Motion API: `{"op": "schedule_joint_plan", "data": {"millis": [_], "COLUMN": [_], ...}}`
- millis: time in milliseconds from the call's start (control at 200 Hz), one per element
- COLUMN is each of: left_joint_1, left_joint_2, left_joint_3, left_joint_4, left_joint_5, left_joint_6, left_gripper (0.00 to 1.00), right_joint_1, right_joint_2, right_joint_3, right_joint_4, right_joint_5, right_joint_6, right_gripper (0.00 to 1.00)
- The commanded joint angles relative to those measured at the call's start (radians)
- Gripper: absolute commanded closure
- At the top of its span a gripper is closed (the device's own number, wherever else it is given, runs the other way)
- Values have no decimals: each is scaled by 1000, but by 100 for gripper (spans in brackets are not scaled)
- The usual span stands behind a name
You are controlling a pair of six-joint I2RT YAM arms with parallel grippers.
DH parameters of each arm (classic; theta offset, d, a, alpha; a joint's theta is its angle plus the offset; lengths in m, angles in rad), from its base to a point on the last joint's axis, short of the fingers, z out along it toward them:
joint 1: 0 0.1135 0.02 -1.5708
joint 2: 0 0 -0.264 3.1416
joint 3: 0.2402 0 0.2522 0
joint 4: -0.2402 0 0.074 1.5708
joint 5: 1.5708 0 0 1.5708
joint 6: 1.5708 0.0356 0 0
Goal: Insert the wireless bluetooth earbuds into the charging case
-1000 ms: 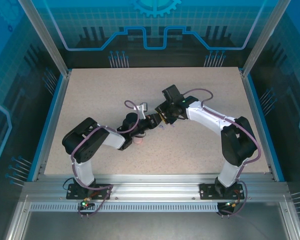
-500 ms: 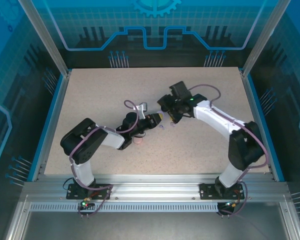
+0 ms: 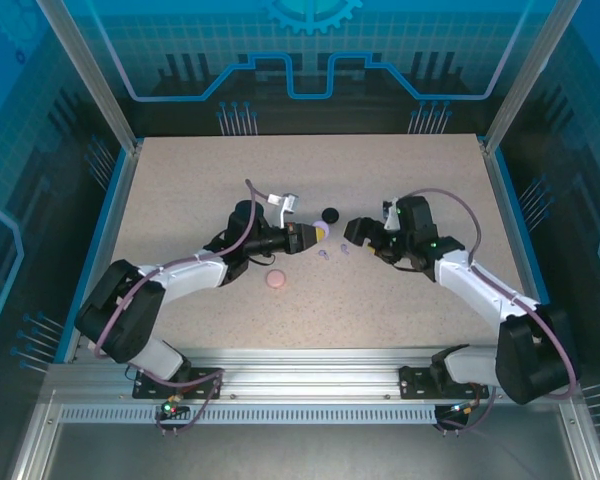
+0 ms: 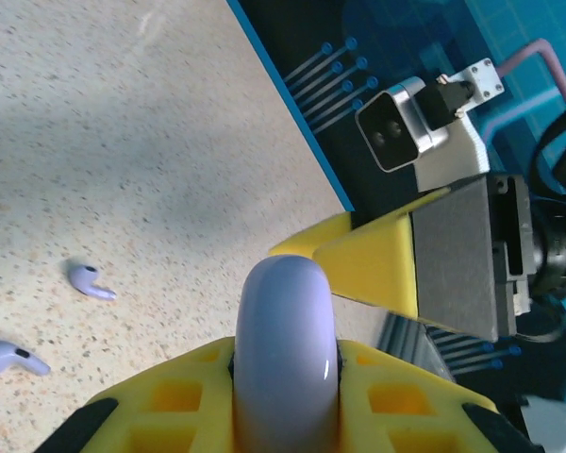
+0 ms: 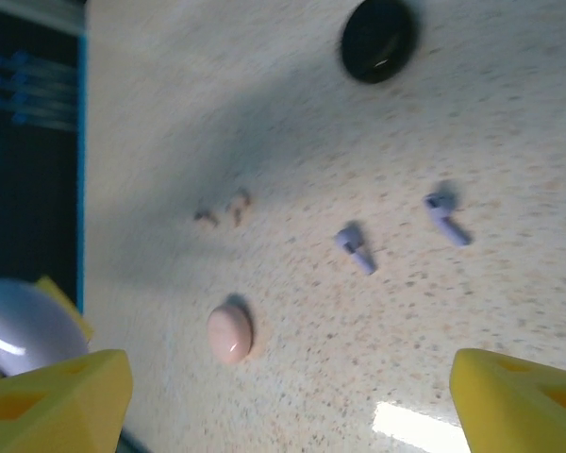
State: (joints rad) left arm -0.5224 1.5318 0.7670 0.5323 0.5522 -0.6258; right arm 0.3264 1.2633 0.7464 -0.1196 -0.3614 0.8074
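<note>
My left gripper (image 3: 317, 235) is shut on a round lavender charging case (image 4: 285, 359), held on edge between its yellow fingers (image 4: 170, 401) above the table. Two lavender earbuds (image 3: 325, 254) (image 3: 345, 251) lie on the table just below it; the right wrist view shows the lavender earbuds (image 5: 356, 247) (image 5: 447, 217) apart from each other. Two pale pink earbuds (image 5: 206, 217) (image 5: 238, 200) lie close together beyond a shut pink case (image 5: 230, 332). My right gripper (image 3: 353, 230) faces the left one, open and holding nothing (image 5: 288, 406).
A shut black round case (image 3: 329, 214) sits behind the two grippers. The pink case (image 3: 276, 279) rests nearer the front, under the left arm's forearm line. The speckled table (image 3: 180, 200) has blue edges and dark walls around it.
The right arm has swung back to the right and risen a little. The left arm has risen with the lavender case, and the right arm's move has uncovered the black case.
</note>
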Motion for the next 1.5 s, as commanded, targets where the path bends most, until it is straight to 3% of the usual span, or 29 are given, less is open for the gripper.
{"op": "schedule_joint_plan", "data": {"millis": [0, 145, 530, 865, 1096, 1401, 1491], "left_joint_1": [9, 9, 9, 11, 12, 14, 12], "left_joint_2": [-27, -33, -67, -99, -101, -88, -85], "left_joint_3": [37, 50, 44, 55, 48, 43, 42], "left_joint_4": [-124, -162, -143, -142, -144, -140, -139], "left_joint_5": [149, 197, 186, 180, 175, 171, 168], "left_joint_6": [81, 97, 89, 86, 93, 101, 102], "left_gripper": [100, 100, 100, 100, 100, 100, 100], "right_joint_1": [15, 54, 87, 48, 23, 25, 31], "right_joint_2": [-38, -40, -4, 40, 31, -99, -111], "right_joint_3": [-44, -56, -63, -130, -114, -87, -49], "right_joint_4": [218, 244, 251, 273, 236, 153, 100], "right_joint_5": [-185, -213, -199, -152, -154, -144, -88], "right_joint_6": [-116, -147, -150, -133, -134, -99, -12], "right_gripper": [13, 15, 21, 28, 28, 29, 23]}}
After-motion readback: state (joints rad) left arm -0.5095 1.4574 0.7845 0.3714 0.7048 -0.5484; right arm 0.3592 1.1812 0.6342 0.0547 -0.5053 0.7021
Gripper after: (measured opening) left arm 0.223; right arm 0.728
